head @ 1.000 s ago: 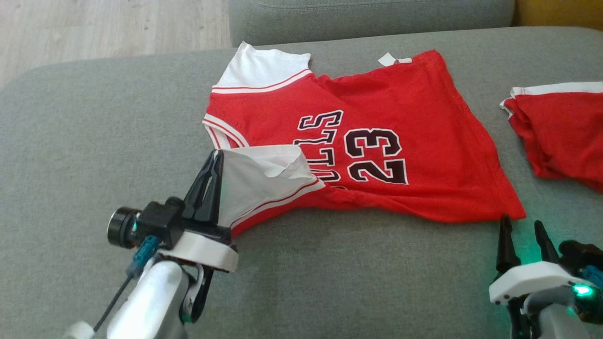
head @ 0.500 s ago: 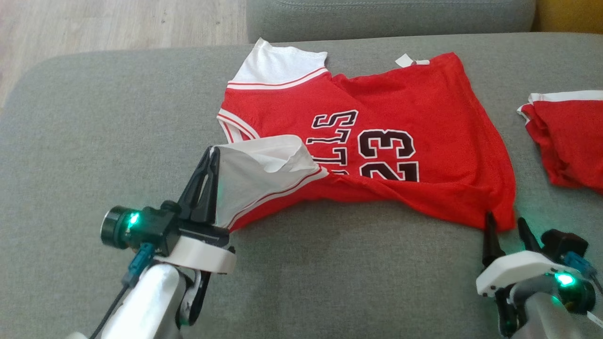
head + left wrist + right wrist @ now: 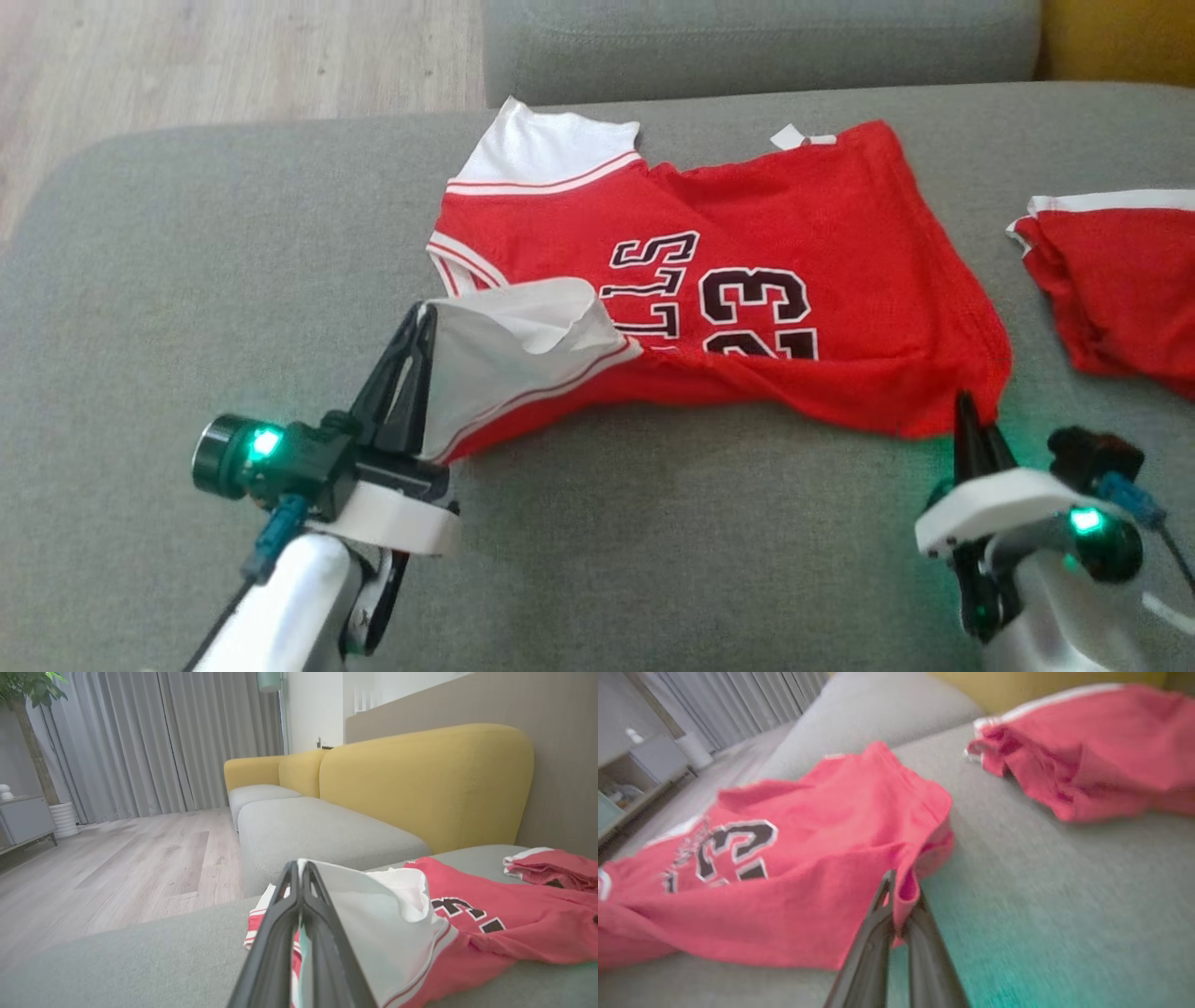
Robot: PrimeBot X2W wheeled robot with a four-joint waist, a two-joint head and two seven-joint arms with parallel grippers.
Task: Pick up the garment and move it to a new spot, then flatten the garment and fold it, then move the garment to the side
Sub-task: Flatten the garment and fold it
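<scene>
The left gripper is pressed together on the edge of the white sleeve, which it holds lifted off the cushion. The right gripper has its fingers pinched on a small fold of red hem at the near right corner of the jersey. The jersey lies print-up across the middle of the grey cushion, its other sleeve close to the far edge and its near side creased between the two holds.

From where I stand the right-hand hold looks the weaker one: just a sliver of cloth sits between the fingers, and it may slip out once the arms lift. If the arms rise unevenly, the slack middle could sag and drag, or bunch further. A second red garment lies by the cushion's right edge, near enough to be swept along.

The cushion is soft woven fabric, so cloth will likely cling a little. Beyond it are a pale wooden floor, yellow sofa backs, grey curtains and a plant.
</scene>
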